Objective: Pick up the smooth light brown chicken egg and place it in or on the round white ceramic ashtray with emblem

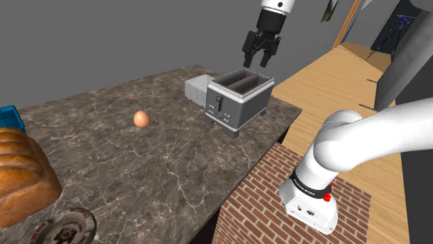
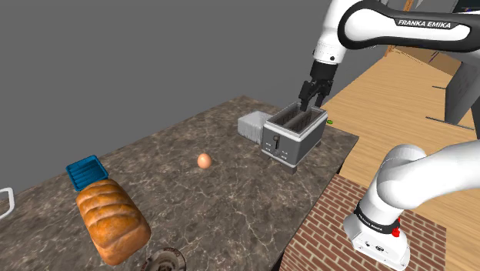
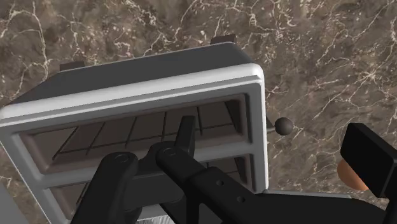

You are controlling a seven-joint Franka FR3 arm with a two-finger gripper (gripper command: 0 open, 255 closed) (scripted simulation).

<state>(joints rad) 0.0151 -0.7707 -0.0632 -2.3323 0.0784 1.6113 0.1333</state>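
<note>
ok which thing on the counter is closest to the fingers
The silver two-slot toaster: it sits just below the open fingers, while the egg, loaf and ashtray lie farther off.

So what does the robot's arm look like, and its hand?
The arm is round and white with dark joints, and says FRANKA EMIKA. A red knob sits near its bottom. The hand is all black with two fingers.

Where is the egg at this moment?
In the shoulder view the egg lies on the marbled counter, left of the toaster, between it and the bread loaf.
</note>
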